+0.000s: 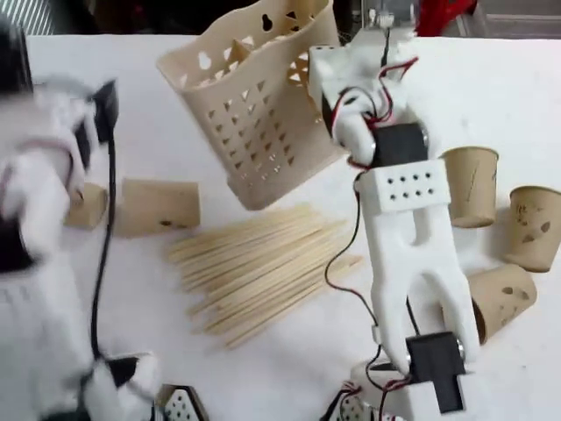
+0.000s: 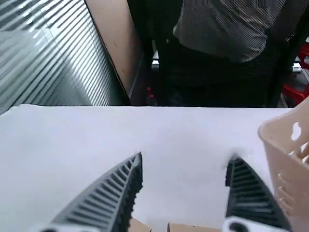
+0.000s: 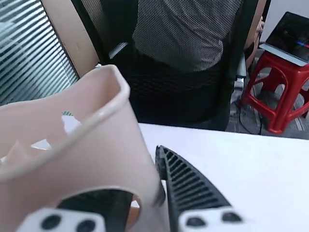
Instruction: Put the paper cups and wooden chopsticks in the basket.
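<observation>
Wide white worktop (image 1: pixel 491 79), and the biggest thing on it is the basket (image 1: pixel 254 114), tipped on a sharp slant at the far middle, its lower corner close to the far edge of the chopsticks. The right arm (image 1: pixel 412 237) runs up the centre, and the right claw (image 3: pixel 147 166) is clamped on the basket's wall. One ribbed finger (image 3: pixel 186 188) presses the outside and the other shows dark through a cutout. Over on the left side, the left claw (image 2: pixel 186 164) hangs wide open above the worktop, gripping nothing, with the basket's rim just off to one side of it.

The chopsticks (image 1: pixel 263 267) lie in a loose fan between the two arms, apart from both claws. A lying cup (image 1: pixel 158 206) rests near the left arm, with a half-hidden cup (image 1: pixel 88 206) right beside it. To the right of the right arm stand an upright cup (image 1: pixel 469 184) and a second upright cup (image 1: pixel 533 226), with a tipped cup (image 1: pixel 500 298) nearer the arm's base. All three are well away from the basket. There are dark marks on the cups, too small to read
</observation>
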You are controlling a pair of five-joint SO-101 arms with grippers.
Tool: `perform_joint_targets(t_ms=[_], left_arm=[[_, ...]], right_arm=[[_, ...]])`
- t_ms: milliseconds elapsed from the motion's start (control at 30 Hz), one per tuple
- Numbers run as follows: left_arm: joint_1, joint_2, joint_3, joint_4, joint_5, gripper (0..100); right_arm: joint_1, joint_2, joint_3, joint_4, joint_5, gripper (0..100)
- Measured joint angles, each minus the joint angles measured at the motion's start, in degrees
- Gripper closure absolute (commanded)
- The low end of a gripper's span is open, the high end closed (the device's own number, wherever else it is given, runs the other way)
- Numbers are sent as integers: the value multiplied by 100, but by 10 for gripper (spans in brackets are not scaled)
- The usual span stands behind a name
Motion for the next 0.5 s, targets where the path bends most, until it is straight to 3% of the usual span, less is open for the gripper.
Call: perform_joint_targets(t_ms=[167,333,400,500], left_arm=[[484,2892,-4149,1899,-35,694],[1196,5574,-7789,2945,-299,694],[1380,6286,-8527,3015,-369,694],[1512,6769,-8659,3033,-413,694]], right_arm=[[26,-44,1442,-2031,0,983],[18,-44,1829,-2760,0,983],[18,-18,1829,-2840,0,983],[62,185,1829,-2963,0,983]])
